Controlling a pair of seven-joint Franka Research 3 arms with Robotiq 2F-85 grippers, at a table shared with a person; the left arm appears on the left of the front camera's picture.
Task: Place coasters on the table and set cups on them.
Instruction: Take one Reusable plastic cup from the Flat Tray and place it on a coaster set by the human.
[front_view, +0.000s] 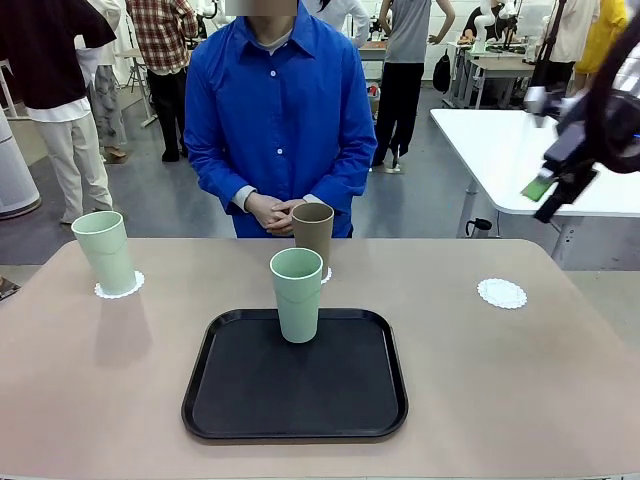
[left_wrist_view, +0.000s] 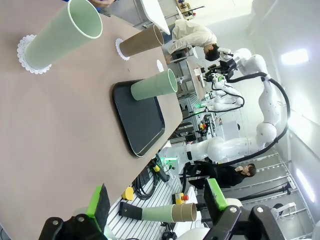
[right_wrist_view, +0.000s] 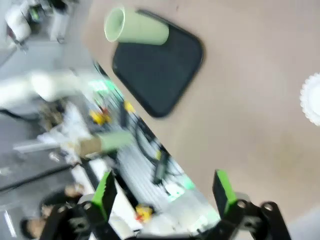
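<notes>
A mint cup (front_view: 105, 252) stands on a coaster (front_view: 119, 287) at the table's (front_view: 520, 380) far left. The brown cup (front_view: 312, 238) stands on a second coaster (front_view: 326, 275) in front of the person. Another mint cup (front_view: 297, 294) stands upright on the black tray (front_view: 295, 400). A third coaster (front_view: 501, 293) lies bare at the right. My right gripper (front_view: 543, 198) hangs open in the air beyond the table's right side; in its blurred wrist view it (right_wrist_view: 164, 192) is open and empty, with the tray cup (right_wrist_view: 136, 27) and the bare coaster (right_wrist_view: 312, 97) ahead. My left gripper (left_wrist_view: 155, 200) is open and empty, far from the cups (left_wrist_view: 62, 32).
The person in a blue shirt (front_view: 278, 110) stands at the far edge with hands clasped (front_view: 272, 212) just behind the brown cup. A white table (front_view: 520, 150) stands behind at the right. A few stacked cups (left_wrist_view: 165, 212) lie off the table near the left arm's base.
</notes>
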